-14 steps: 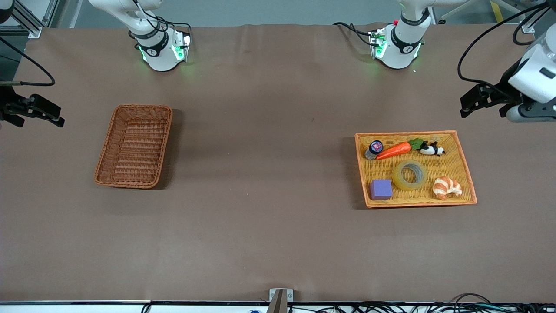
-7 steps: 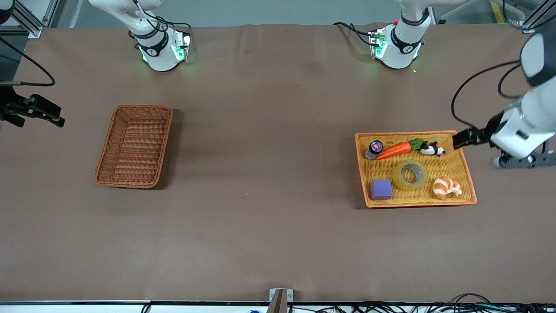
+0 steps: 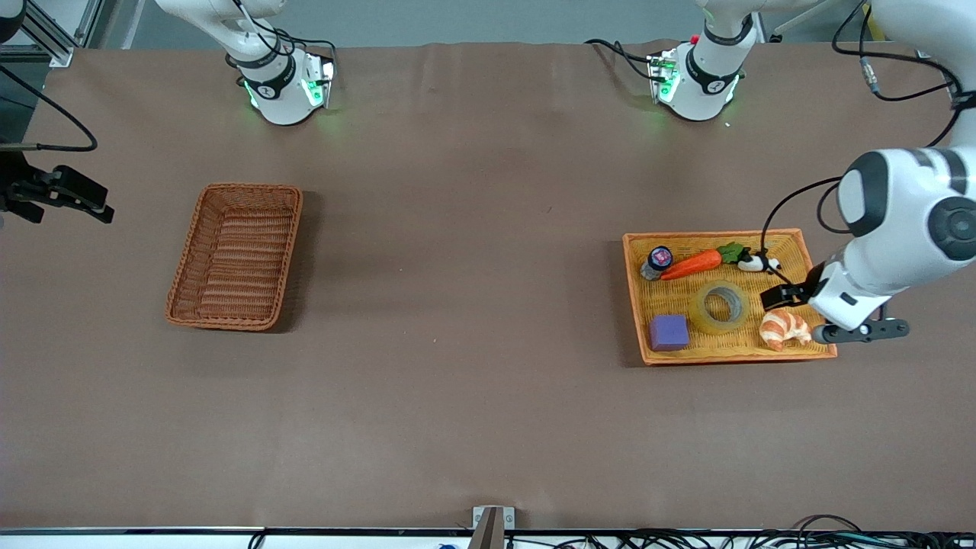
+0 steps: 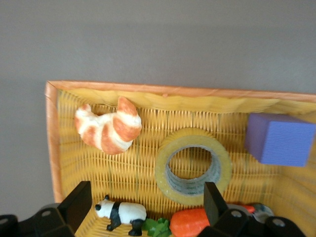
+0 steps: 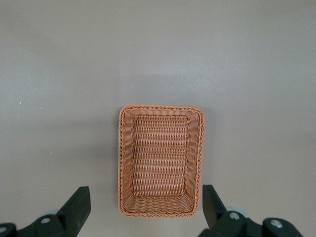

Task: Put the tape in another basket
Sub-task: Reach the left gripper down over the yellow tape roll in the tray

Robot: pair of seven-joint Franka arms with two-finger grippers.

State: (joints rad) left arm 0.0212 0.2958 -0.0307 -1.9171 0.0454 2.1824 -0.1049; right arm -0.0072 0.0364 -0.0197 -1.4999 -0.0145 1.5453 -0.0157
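The tape [image 3: 700, 313], a yellowish translucent ring, lies flat in the middle of the shallow orange-yellow tray [image 3: 707, 235]. My left gripper [image 3: 785, 294] is open and empty, well above the tray's end nearest the left arm, between the panda and the croissant. In the left wrist view the tape [image 4: 163, 170] lies just ahead of the open left gripper [image 4: 146, 202]. The reddish-brown basket [image 3: 236, 259] stands empty toward the right arm's end. My right gripper [image 3: 76, 202] waits open, high up; its wrist view shows the basket [image 5: 160, 163] below the gripper [image 5: 145, 202].
The tray [image 4: 163, 91] also holds a purple cube [image 3: 669, 332], a croissant [image 3: 784, 329], a carrot [image 3: 692, 264], a toy panda [image 3: 757, 263] and a small round jar [image 3: 657, 261]. The cube [image 4: 280, 139] and croissant [image 4: 108, 129] flank the tape.
My left arm has swung down from above the table's end and brought its gripper over the tray. The right arm and all objects have not moved.
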